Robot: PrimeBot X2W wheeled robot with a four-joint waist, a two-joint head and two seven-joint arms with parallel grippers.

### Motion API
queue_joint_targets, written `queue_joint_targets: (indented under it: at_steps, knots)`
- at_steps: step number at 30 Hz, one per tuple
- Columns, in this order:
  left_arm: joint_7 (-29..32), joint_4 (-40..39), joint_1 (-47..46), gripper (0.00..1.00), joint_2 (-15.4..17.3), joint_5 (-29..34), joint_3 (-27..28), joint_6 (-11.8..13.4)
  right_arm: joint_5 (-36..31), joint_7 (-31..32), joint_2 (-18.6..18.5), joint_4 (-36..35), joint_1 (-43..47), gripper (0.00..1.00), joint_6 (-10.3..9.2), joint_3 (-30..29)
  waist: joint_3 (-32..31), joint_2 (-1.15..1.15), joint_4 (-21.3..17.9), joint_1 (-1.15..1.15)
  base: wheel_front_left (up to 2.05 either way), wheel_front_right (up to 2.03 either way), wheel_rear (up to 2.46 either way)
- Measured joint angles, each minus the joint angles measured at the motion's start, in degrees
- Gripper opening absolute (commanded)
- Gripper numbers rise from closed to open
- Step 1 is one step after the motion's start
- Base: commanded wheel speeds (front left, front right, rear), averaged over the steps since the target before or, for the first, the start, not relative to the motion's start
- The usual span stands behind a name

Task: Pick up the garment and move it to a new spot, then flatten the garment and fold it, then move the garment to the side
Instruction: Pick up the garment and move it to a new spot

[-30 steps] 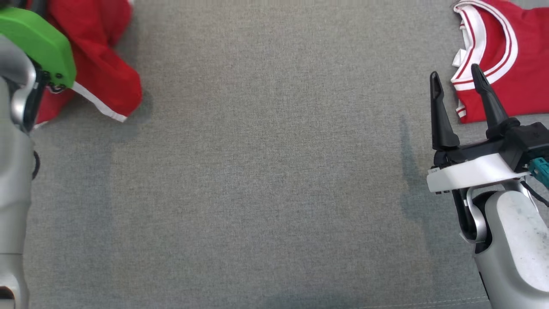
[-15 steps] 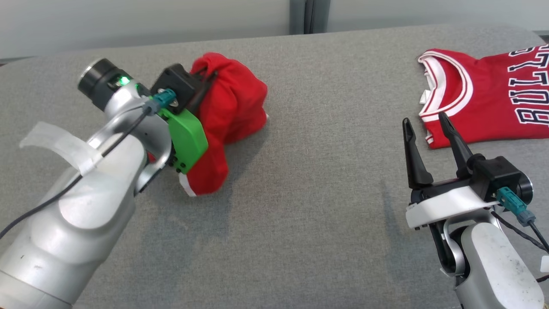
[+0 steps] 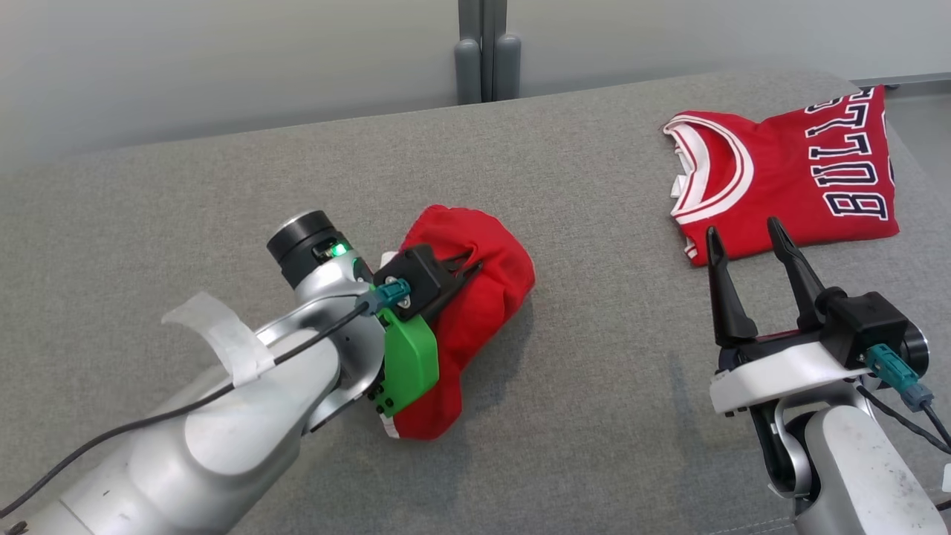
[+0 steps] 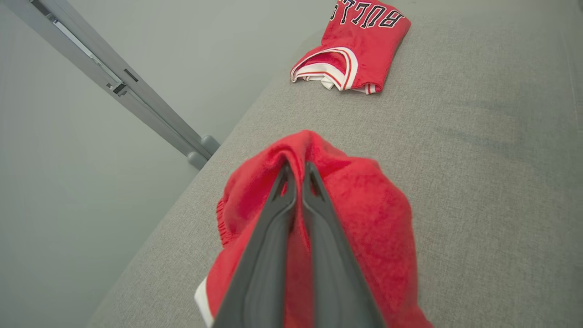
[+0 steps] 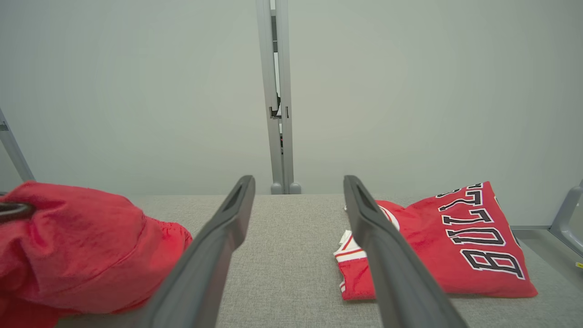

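Red garment (image 3: 483,312) is hanging bunched from L gripper (image 3: 469,266), jaws pinching shut on its top fold, over mid-left of grey fabric top (image 3: 594,371), w/ R gripper (image 3: 743,232) waiting wide open, empty, well apart to its right beside folded jersey (image 3: 787,171).

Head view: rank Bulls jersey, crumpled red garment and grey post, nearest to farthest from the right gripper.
1. Bulls jersey, just beyond the right gripper.
2. crumpled red garment, to its left.
3. grey post, at the back.
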Motion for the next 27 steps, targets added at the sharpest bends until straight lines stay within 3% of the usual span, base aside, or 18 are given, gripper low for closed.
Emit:
queue_joint_targets:
  at_steps: [7, 17, 18, 19, 21, 22, 23, 27]
  knots:
    - [-1.59, 0.67, 2.70, 0.00, -0.66, 0.03, -3.85, 0.00, 0.03, -0.01, 0.05, -0.42, 0.43, 1.00, -0.01, -0.07, 0.09, 0.00, -0.34, 0.00, 0.00, 0.00, 0.00]
    - [-4.23, 8.44, 10.59, 0.00, -6.45, -2.13, -4.47, 0.00, 0.04, -0.01, 0.22, -0.49, 0.48, 1.00, 0.00, 0.55, 0.16, 0.00, -0.89, 0.00, 0.00, 0.00, 0.00]
    - [-4.60, 9.36, 11.12, 0.14, -6.88, -2.21, -4.47, 0.01, 0.05, -0.01, 0.25, -0.45, 0.48, 1.00, 0.00, 0.75, 0.05, 0.00, -0.99, 0.00, 0.00, 0.00, 0.00]
    - [-4.72, 10.10, 11.61, 0.38, -7.23, -2.43, -4.45, 0.04, 0.05, 0.00, 0.26, -0.44, 0.48, 1.00, 0.02, 0.97, -0.06, 0.00, -1.10, 0.00, 0.00, 0.00, 0.00]
    - [-5.17, 11.04, 12.44, 0.46, -8.17, -3.22, -4.38, 0.14, 0.11, 0.01, 0.24, -0.42, 0.50, 1.00, 0.08, 1.20, -0.22, 0.00, -1.26, 0.00, 0.00, 0.00, 0.00]
    - [-5.38, 11.56, 12.69, 0.64, -8.84, -3.50, -4.35, 0.43, 0.11, 0.02, 0.21, -0.34, 0.53, 1.00, 0.21, 1.30, -0.27, 0.00, -1.29, 0.00, 0.00, 0.00, 0.00]
    - [-5.83, 11.84, 12.82, 1.00, -9.47, -3.53, -4.36, 0.56, 0.11, 0.08, 0.18, -0.22, 0.53, 1.00, 0.57, 1.47, -0.33, 0.00, -1.31, 0.00, 0.00, 0.00, 0.00]
    - [-7.26, 12.99, 13.74, 1.00, -12.30, -4.30, -4.35, 0.60, 0.10, 1.12, -0.13, 0.73, 0.53, 1.00, 1.63, 2.91, -0.67, 0.00, -1.19, 0.00, 0.00, 0.00, 0.00]
